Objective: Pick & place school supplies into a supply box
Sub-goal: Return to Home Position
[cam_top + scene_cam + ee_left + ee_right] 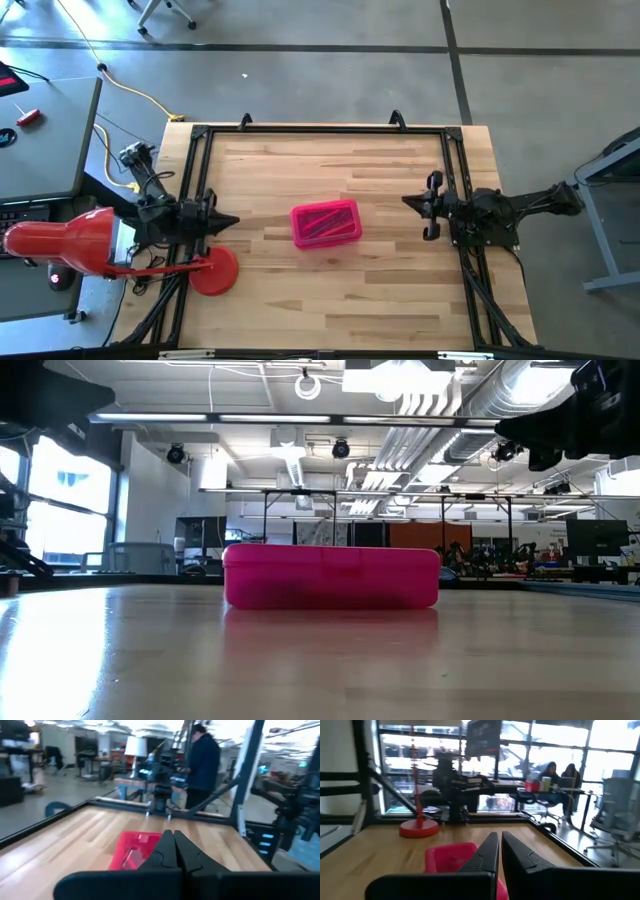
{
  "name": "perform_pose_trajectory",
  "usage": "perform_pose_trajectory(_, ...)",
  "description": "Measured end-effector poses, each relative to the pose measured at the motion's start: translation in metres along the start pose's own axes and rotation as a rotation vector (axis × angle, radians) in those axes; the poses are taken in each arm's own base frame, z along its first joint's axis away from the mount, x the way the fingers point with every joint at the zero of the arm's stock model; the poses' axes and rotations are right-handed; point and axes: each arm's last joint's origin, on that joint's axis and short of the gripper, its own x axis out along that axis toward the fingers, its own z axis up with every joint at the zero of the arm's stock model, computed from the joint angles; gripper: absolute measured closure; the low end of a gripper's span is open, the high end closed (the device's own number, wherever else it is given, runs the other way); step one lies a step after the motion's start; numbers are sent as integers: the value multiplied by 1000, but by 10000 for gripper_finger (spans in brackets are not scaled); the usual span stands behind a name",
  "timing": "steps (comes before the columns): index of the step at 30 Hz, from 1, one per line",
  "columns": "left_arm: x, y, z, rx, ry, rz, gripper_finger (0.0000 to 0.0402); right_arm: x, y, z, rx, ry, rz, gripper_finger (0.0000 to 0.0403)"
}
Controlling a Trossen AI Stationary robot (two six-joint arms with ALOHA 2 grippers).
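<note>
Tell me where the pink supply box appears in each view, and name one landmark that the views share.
High view: pink supply box in the middle of the table, between both arms.
Low view: centre, lid shut.
Left wrist view: lower centre-left.
Right wrist view: lower left of centre.
Shared landmark: the red round disc, at the table's left edge in the high view, beyond the box in the right wrist view.

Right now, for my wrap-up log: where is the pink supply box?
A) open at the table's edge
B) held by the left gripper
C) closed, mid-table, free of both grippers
C: the pink supply box lies shut mid-table, the left gripper and right gripper apart from it at either side.
</note>
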Motion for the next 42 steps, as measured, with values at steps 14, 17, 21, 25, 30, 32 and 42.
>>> perform_pose_trajectory(14,22,17,-17,235,33,-74,380,0,-2,-1,37,18,-84,402)
perform_pose_trajectory(17,25,22,-17,214,32,-20,381,0,-2,-1,37,18,-84,402)
perform_pose_trajectory(21,26,26,-17,135,30,27,361,0,-2,-2,37,18,-84,402)
perform_pose_trajectory(25,27,27,-17,133,29,40,337,0,-2,-1,37,18,-84,402)
perform_pose_trajectory(30,27,27,-17,135,29,41,321,0,-2,-2,37,18,-84,402)
perform_pose_trajectory(32,27,27,-17,135,29,42,319,0,-2,-2,37,18,-84,402)
perform_pose_trajectory(42,27,27,-17,137,30,43,323,0,-2,-2,37,18,-84,402)
